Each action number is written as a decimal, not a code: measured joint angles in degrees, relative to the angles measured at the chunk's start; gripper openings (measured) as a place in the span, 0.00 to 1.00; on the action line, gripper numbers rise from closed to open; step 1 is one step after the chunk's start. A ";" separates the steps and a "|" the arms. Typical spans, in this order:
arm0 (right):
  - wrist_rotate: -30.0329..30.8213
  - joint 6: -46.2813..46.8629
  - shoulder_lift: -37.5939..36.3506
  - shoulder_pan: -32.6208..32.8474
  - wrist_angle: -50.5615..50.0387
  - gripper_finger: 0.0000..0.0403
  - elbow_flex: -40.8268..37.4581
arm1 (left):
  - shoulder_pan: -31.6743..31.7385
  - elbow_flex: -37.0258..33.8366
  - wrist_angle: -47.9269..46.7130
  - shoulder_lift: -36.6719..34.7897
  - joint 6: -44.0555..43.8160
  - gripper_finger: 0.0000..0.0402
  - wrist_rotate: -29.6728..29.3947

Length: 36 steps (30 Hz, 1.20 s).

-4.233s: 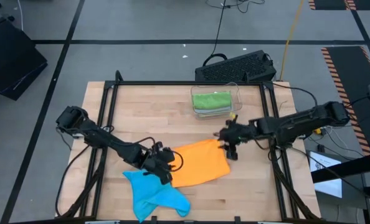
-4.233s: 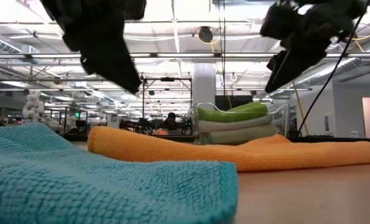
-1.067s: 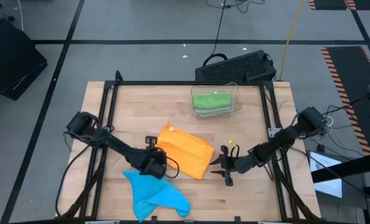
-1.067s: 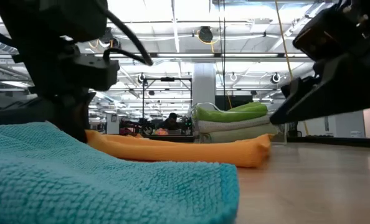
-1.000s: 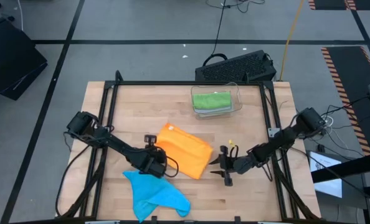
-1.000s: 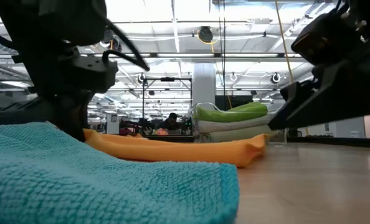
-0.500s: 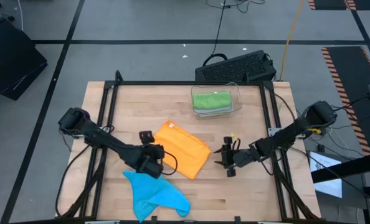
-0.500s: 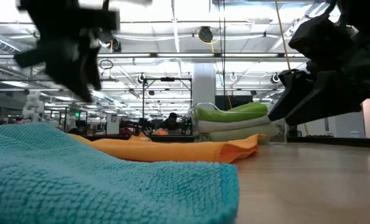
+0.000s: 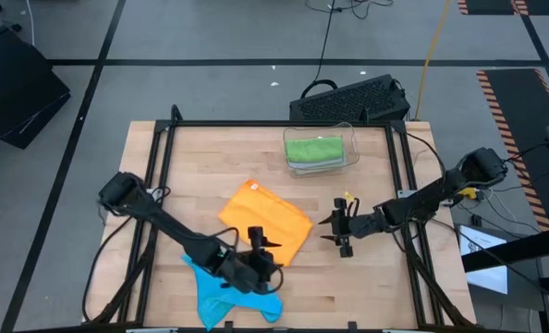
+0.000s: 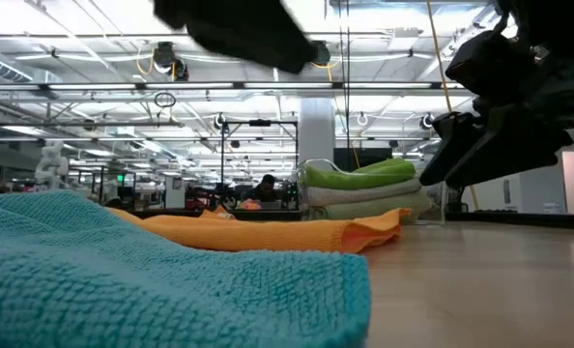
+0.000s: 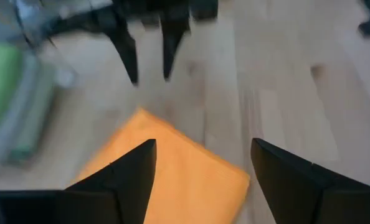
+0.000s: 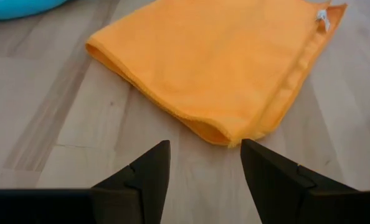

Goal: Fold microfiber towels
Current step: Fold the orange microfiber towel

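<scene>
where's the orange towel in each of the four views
High view: orange towel at table centre, folded.
Low view: flat orange band at mid-height, before the clear bin.
Left wrist view: lower middle.
Right wrist view: upper middle.
Shared landmark: the bin of green towels, behind it.

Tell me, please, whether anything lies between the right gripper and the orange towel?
Nothing visible does. Only bare table separates the right gripper, jaws open, from the folded orange towel. The blue towel lies off to the side.

Two slender black jointed arms with black cabling; each claw [image 9: 265,262] [image 9: 342,228] has tapered matte-black fingers [image 12: 141,180].
</scene>
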 joint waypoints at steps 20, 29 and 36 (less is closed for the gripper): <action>-1.49 -0.50 0.04 -2.08 1.07 0.47 0.00 | 1.88 6.67 -1.50 16.27 -3.90 0.59 7.14; -10.32 -16.96 1.09 -5.12 1.31 0.47 0.00 | 4.41 6.62 -1.58 17.63 -1.41 0.42 12.39; -17.42 -34.32 5.58 -10.75 5.18 0.58 0.59 | 4.51 6.64 -2.86 17.69 -0.49 0.16 13.28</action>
